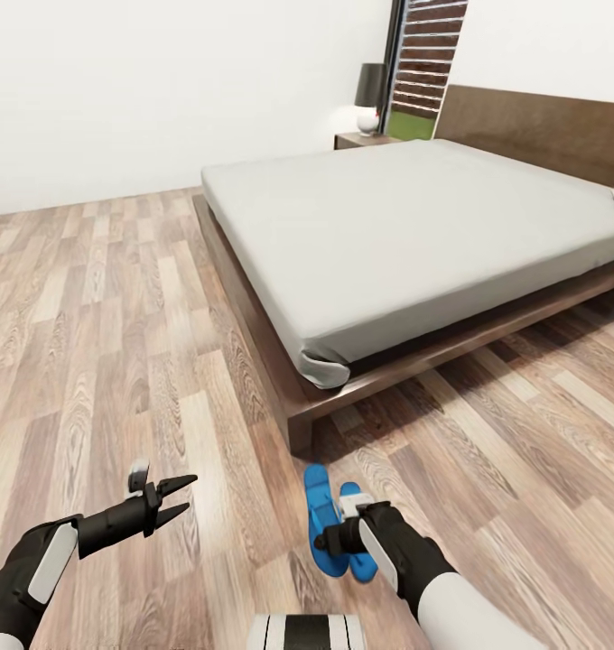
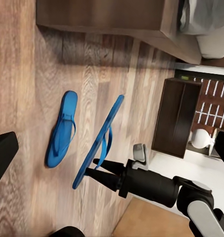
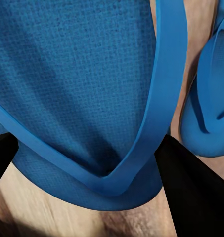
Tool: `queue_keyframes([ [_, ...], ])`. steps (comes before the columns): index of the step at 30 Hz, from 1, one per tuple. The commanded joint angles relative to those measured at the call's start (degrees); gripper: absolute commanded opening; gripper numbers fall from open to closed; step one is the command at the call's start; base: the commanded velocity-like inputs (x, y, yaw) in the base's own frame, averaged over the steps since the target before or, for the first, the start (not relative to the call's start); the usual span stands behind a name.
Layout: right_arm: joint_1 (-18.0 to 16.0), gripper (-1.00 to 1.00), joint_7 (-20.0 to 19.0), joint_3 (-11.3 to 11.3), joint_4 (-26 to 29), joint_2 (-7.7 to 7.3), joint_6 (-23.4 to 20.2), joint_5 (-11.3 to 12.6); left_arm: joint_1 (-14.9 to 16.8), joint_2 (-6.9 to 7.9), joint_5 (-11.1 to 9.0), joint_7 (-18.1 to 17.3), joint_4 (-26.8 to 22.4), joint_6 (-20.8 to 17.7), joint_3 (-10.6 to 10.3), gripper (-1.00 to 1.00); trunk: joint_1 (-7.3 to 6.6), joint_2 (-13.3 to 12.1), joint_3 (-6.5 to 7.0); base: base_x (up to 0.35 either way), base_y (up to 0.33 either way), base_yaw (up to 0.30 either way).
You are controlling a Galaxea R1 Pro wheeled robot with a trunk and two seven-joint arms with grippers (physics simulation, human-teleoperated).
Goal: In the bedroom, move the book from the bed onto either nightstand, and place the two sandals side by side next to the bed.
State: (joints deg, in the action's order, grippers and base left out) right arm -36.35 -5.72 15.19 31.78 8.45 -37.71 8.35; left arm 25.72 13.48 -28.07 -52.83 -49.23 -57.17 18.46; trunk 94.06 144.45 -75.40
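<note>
Open plank floor (image 1: 99, 307) is seen to the left of the bed (image 1: 388, 226) and ahead of the left gripper (image 1: 173, 502), with nothing lying on it; to the right, the way is blocked by the bed's dark frame corner (image 1: 298, 424), near which the two sandals (image 1: 339, 533) are; the right gripper (image 1: 330, 539) holds one sandal by its sides; the mattress top is largely bare.

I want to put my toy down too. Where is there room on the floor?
Bare floor lies wide between the bed and the white wall. It is crowded by the bed's corner, where one sandal lies and the right gripper holds the other.
</note>
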Motion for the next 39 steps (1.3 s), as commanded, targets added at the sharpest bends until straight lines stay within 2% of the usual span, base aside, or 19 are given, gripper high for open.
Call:
queue_keyframes([
  [1,0.0,-1.0,0.1,0.2,0.1,-0.05,-0.2,0.7,0.0,0.0,0.1,-0.3,0.0,-0.2,0.1,1.0,0.01,0.0,-0.27,0.0,0.0,0.0],
  [16,-1.0,-1.0,1.8,0.1,-0.9,-0.18,1.9,0.6,0.0,-0.02,0.2,-0.3,0.1,-0.1,0.1,1.0,0.4,0.2,-3.59,0.0,0.0,0.0],
  [36,-4.4,-1.0,1.9,-0.1,-2.2,-0.43,2.3,0.6,0.0,0.0,0.1,-0.3,0.1,-0.1,0.1,1.0,0.91,0.5,-8.02,0.0,0.0,0.0],
  [39,-5.2,-1.0,2.0,-0.1,-2.2,-0.45,2.2,0.6,0.0,0.04,0.2,-0.3,0.1,-0.1,0.1,1.0,0.91,0.5,-8.02,0.0,0.0,0.0],
])
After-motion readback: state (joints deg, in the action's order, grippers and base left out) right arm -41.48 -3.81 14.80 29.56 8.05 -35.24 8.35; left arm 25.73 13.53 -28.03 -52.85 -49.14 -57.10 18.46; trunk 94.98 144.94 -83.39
